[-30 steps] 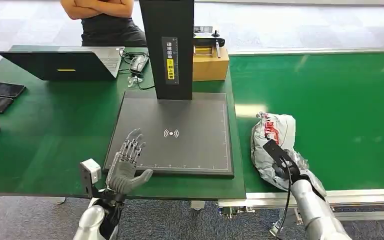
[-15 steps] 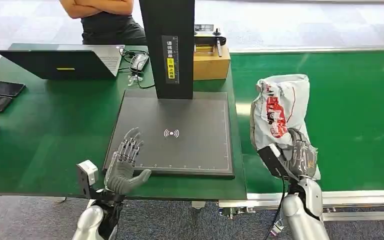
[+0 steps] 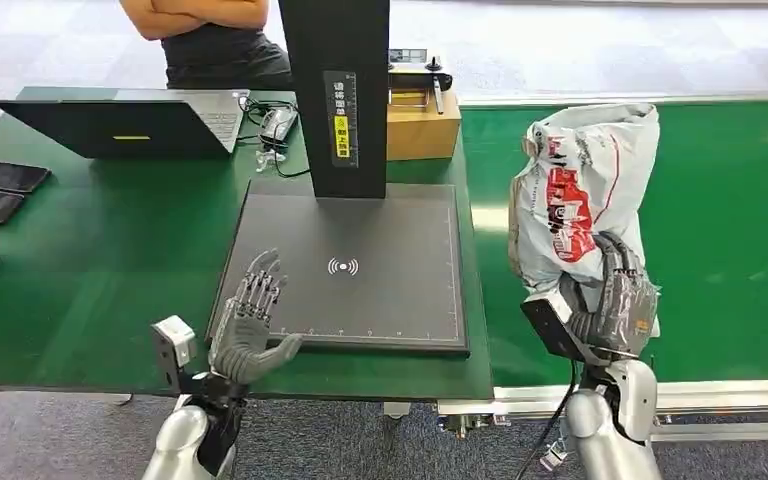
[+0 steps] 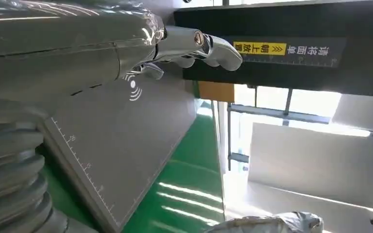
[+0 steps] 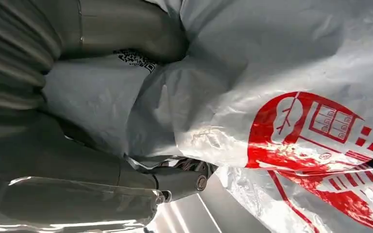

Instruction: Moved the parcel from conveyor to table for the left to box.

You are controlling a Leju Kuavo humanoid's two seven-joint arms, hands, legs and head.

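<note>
The parcel (image 3: 580, 195) is a grey plastic mail bag with red print, held upright in the air above the green conveyor belt (image 3: 720, 210). My right hand (image 3: 615, 300) grips its lower end, fingers wrapped around the bag; the right wrist view shows the bag (image 5: 281, 97) pressed against my right hand (image 5: 107, 116). My left hand (image 3: 250, 320) hovers open, fingers spread, over the near left corner of the dark scanner pad (image 3: 360, 265) on the green table (image 3: 90, 270). In the left wrist view my left hand (image 4: 102, 43) is above the pad (image 4: 126, 136).
A black scanner column (image 3: 335, 95) rises behind the pad, with a cardboard box (image 3: 422, 125) beside it. A laptop (image 3: 125, 125), two phones (image 3: 0, 190) and a mouse lie on the table's left. A person (image 3: 210, 35) with crossed arms stands behind the table.
My right hand has lifted the parcel from lying on the belt to standing upright in the air. The left hand has barely moved.
</note>
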